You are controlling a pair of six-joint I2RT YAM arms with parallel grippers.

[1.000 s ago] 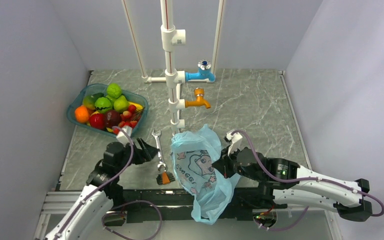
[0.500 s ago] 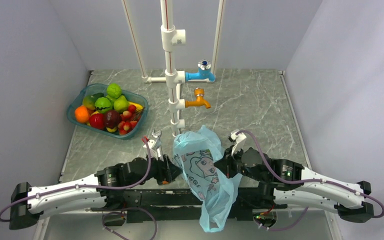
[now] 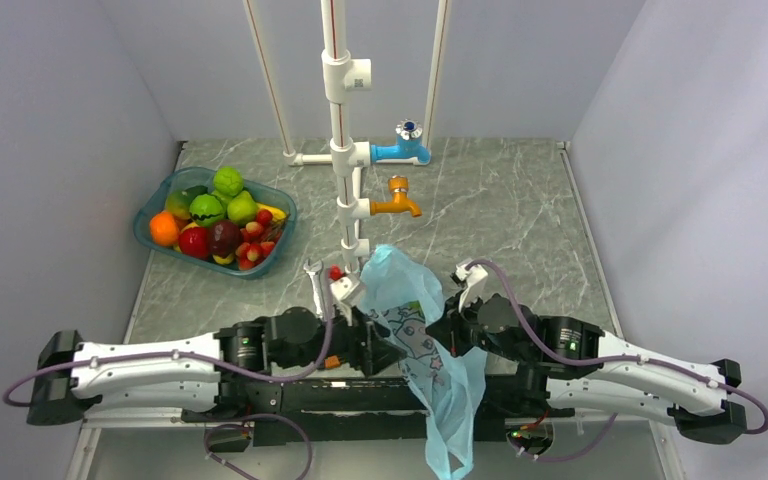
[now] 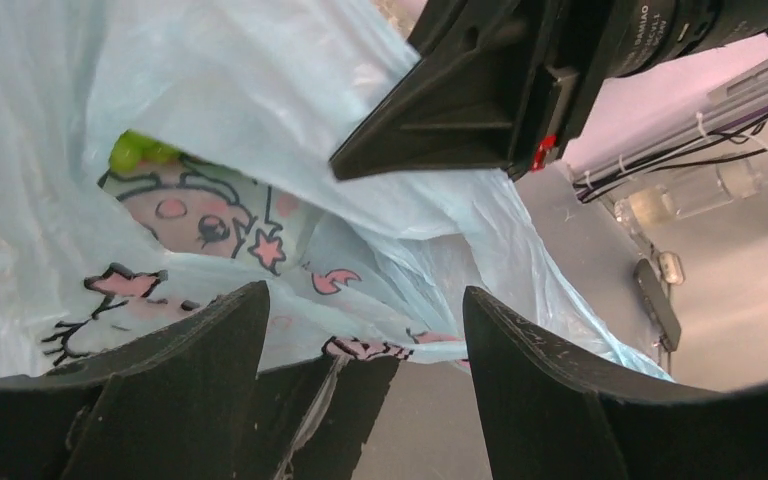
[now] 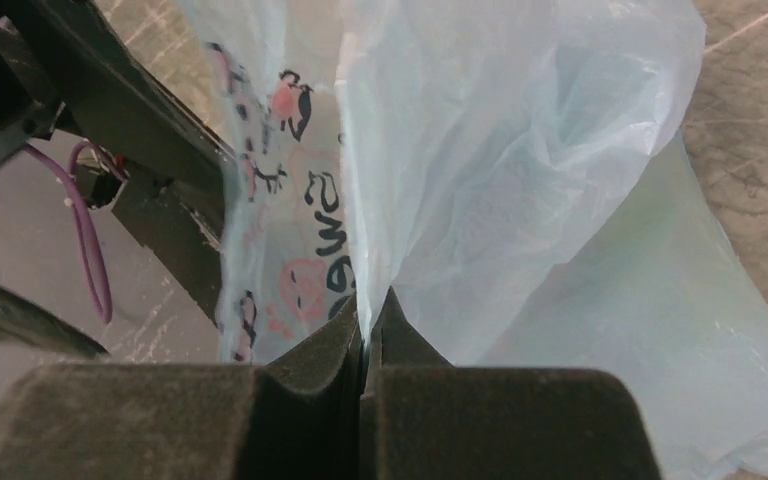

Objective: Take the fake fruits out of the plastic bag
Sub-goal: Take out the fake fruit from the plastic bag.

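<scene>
We hold the bag [image 5: 520, 150] pinched in the right gripper [image 5: 363, 335]; our open left gripper [image 4: 365, 305] must next reach the grapes [image 4: 140, 152].

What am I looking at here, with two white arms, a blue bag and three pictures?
These are two robot arms bolted at a table's near edge, each ending in a two-finger gripper. The wide picture comes from a fixed camera above; the other two from small cameras on the wrists. The right gripper is pinched shut on the plastic bag, holding it. The left gripper is open, facing the bag, where a green grape bunch shows inside. On the table lie a basket of fake fruit, a wrench and a pipe stand with taps.
</scene>
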